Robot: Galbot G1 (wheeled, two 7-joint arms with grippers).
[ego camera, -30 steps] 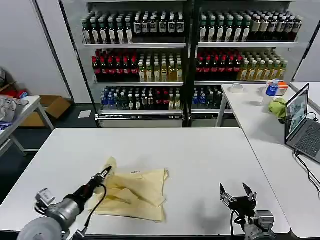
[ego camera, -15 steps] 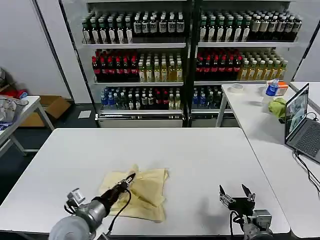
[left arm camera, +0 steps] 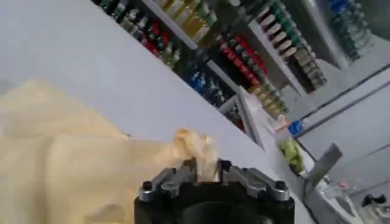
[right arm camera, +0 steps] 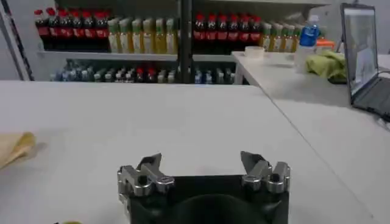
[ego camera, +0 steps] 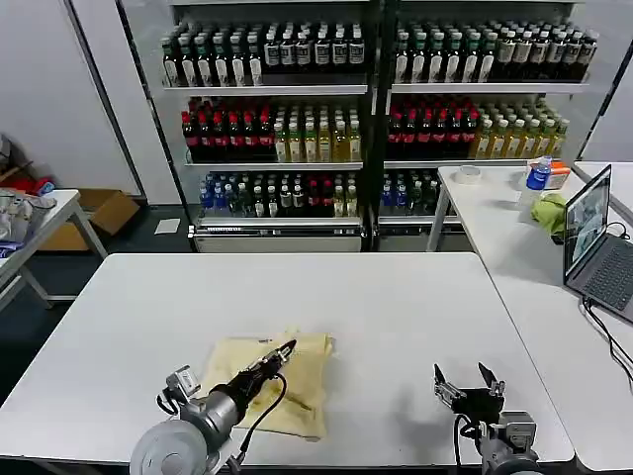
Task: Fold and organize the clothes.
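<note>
The left gripper [ego camera: 288, 347] has opened on a bunched fold of the T-shirt [ego camera: 229, 358] carried over the shirt body; in the left wrist view the jaws have a puff of cream fabric [left arm camera: 196, 148] sticking up between them. Gripper tip is over the middle-right part of the shirt, pointing toward its right edge. The shirt lies flat-ish on the near-left part of the white table [ego camera: 396, 307], long axis roughly left to right, part-folded and layered. Judgement: fold is let go here, short of the shirt's right edge just ahead of the tip. The left arm is on the shirt, so it is nearer by far.

The right gripper [ego camera: 470, 381] is parked low at the near-right table edge, fingers spread apart with nothing in them, well apart from the shirt. In its wrist view a corner of the shirt [right arm camera: 15, 148] shows far off to one side.

Writing: none readable. Shirt's neck label not made out. Bottle labels on the shelves [ego camera: 287, 139] behind are too small to read.
</note>
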